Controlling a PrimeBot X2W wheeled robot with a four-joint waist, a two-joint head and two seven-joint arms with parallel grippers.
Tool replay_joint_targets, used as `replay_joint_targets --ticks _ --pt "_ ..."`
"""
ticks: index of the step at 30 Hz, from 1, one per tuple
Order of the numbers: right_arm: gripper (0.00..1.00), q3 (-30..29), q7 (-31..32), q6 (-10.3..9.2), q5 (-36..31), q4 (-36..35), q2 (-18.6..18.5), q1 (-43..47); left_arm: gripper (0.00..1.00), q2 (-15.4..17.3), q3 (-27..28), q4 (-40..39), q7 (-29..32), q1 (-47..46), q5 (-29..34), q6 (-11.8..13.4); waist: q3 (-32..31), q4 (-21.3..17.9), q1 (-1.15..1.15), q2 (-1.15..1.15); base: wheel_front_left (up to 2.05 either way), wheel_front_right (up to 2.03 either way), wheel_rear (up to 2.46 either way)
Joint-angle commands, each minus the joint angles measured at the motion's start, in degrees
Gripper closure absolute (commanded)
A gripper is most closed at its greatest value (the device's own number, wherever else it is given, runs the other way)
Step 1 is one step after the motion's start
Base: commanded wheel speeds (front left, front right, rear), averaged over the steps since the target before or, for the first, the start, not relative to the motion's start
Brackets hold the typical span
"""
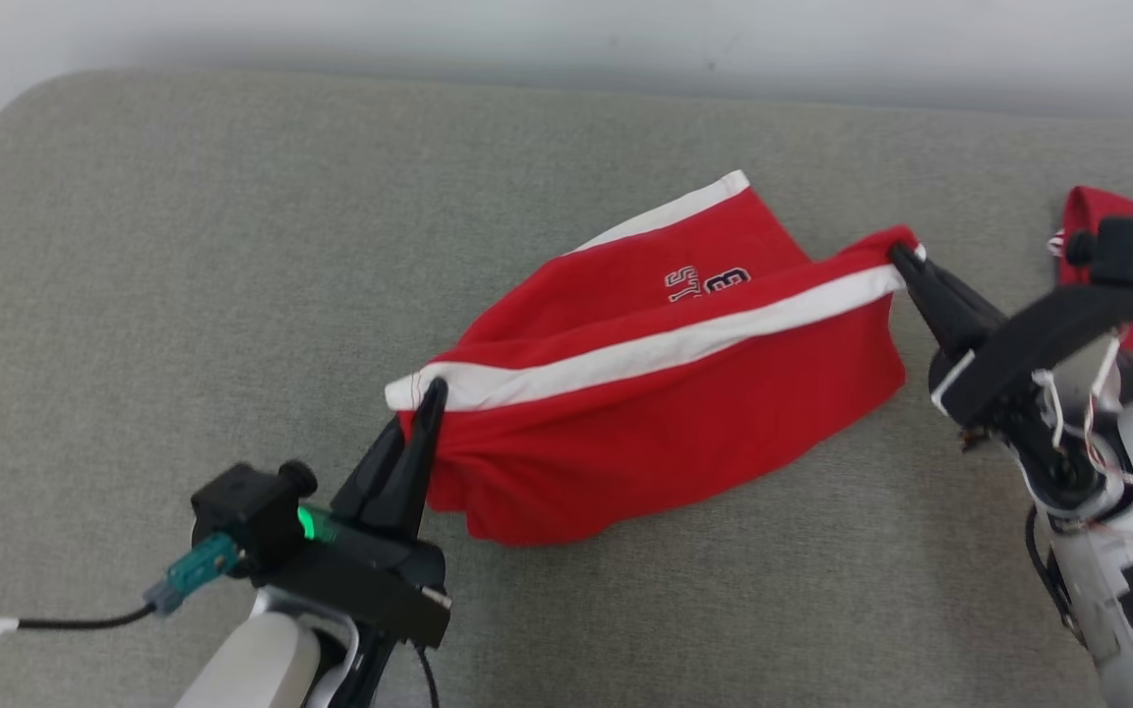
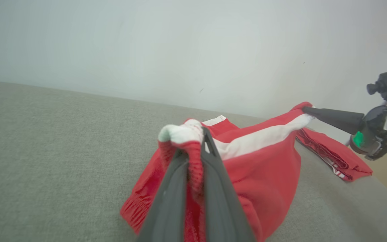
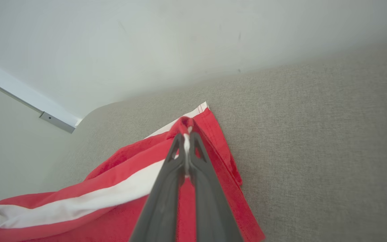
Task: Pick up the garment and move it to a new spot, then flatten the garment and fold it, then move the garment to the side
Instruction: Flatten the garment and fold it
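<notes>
The left gripper [image 1: 432, 388] is reaching in from the near-left part of the grey fabric-covered tabletop [image 1: 183, 295]. Its two dark fingers are pressing together on the left end of the garment [image 1: 645, 442], right where the white stripe [image 1: 665, 344] is ending in a bunched corner. The left wrist view is showing that cloth wadded between the closed fingers.

The garment, a pair of red shorts by the look of it, is lying around the middle of the tabletop, somewhat toward the right. Its striped upper edge is stretching between the two grippers, and its lower part is sagging onto the fabric surface. Dark lettering [image 1: 709, 282] is showing on the panel behind the stripe, toward the far edge.

At the right, the right gripper [image 1: 896, 254] is pinching the opposite end of the same striped edge. Its fingers are shutting on a small peak of red and white cloth, as the right wrist view is making plain. Holding both ends this way is, I judge, pulling the edge taut so the shorts can be carried to a new spot or spread out. The cloth is not yet lying flat, so flattening and folding are yet to come.

Beyond the right arm, near the right edge of the tabletop, another red garment [image 1: 1086, 205] is lying apart from the held one, probably set aside.
</notes>
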Motion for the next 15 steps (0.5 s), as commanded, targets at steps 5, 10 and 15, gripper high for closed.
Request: replay_joint_targets --ticks 5,10,15 --pt "1.0 2.5 -0.1 -0.11 -2.3 8.7 0.7 -8.9 1.0 -1.0 -1.7 3.9 -0.1 -5.7 -1.6 0.0 3.3 3.6 -0.01 -0.01 0.0 0.0 0.0" --pt "1.0 4.3 -2.3 -0.12 -2.8 16.9 1.4 -15.6 1.0 -1.8 -3.4 7.2 -0.1 -9.6 -2.8 0.0 4.6 5.0 -0.01 -0.01 0.0 0.0 0.0" --pt "1.0 5.8 -5.3 -0.12 -3.9 25.5 1.9 -21.8 1.0 -2.6 -4.2 9.6 -0.1 -12.4 -4.2 0.0 6.1 5.9 -0.01 -0.01 0.0 0.0 0.0"
